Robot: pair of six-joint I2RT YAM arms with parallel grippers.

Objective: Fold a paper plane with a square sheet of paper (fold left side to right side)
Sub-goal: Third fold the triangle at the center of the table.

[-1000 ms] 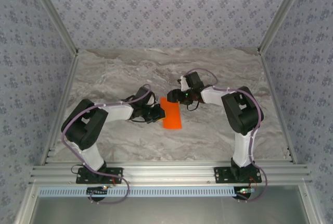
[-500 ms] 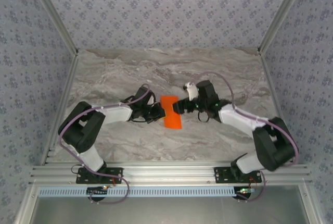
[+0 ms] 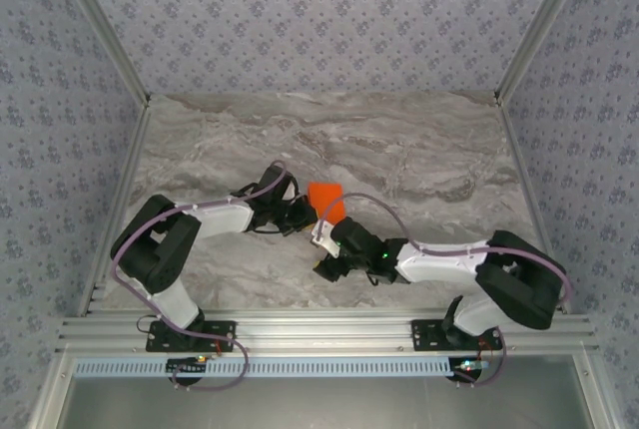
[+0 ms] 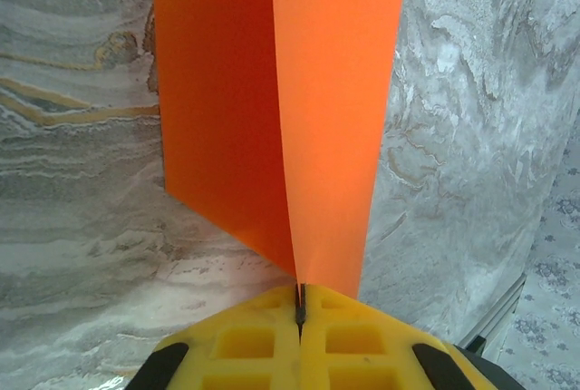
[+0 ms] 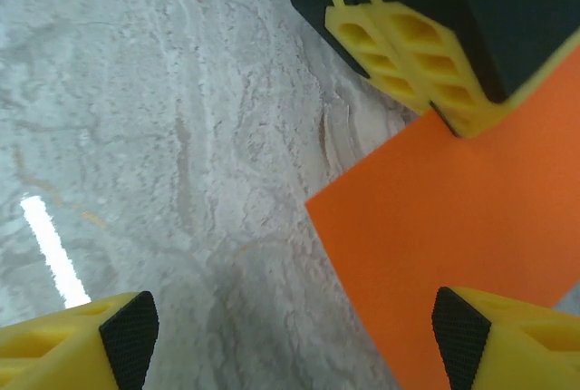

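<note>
Orange sheet of paper (image 4: 331, 91) sits mid-desk, slightly left of centre, folded into two layers that splay in a narrow V. One edge is pinched by the left fingers (image 4: 263, 343), pressed together on it w/ no gap between the yellow pads. The sheet runs away from them over the marble desk (image 3: 429, 150); can't tell how much of it lies flat. Left arm (image 3: 215, 217) comes in from the left, its purple cable looping over the wrist. Right arm (image 3: 449, 257) lies low across the near side of the desk, elbow at far right, wrist just near of the sheet and covering its near end in the top view. Right fingers (image 5: 535, 345) are wide apart, holding nothing, one over bare desk and one over the orange. Patterned walls (image 3: 319, 20) on three sides, alu rail (image 3: 319, 329) along the near edge.
</note>
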